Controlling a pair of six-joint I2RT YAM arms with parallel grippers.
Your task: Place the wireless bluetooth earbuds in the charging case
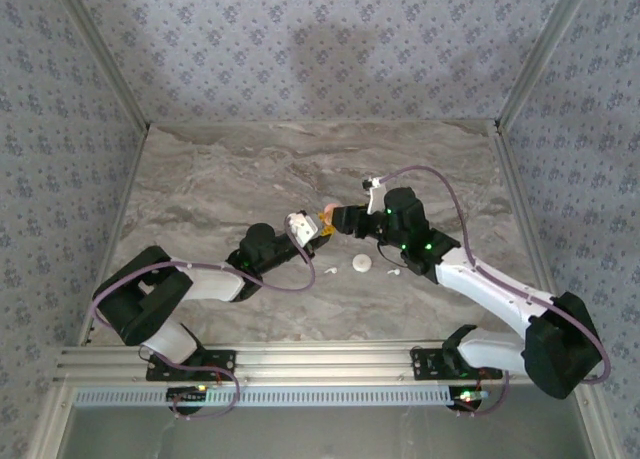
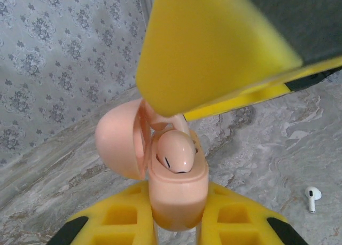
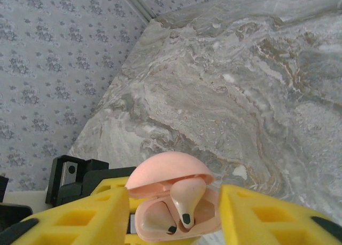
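A peach-coloured, rounded plastic charging case (image 2: pixel 176 197) is clamped by its lower body between the yellow fingers of the left tool (image 2: pixel 179 223). In the overhead view this tool (image 1: pixel 303 229) is seen over the middle of the grey marbled bench (image 1: pixel 250 169). The case's domed lid is swung open. A small pale plastic earbud with a short stem (image 3: pixel 187 199) rests tilted in the mouth of the case, its dark-tipped stem end in plain sight from the right wrist.

The right tool (image 3: pixel 175 197) is met nose to nose with the left one in the overhead view. Its yellow fingers stand apart, one on each side of the case, and the earbud between them is not gripped. Whether those fingers brush the case's sides cannot be told from this angle.

On the bench just nearer the arm bases, a white round plastic disc (image 1: pixel 361 264) lies flat. A tiny white earbud (image 1: pixel 331 271) is seen close to its left, and another white earbud (image 1: pixel 392 273) close to its right.
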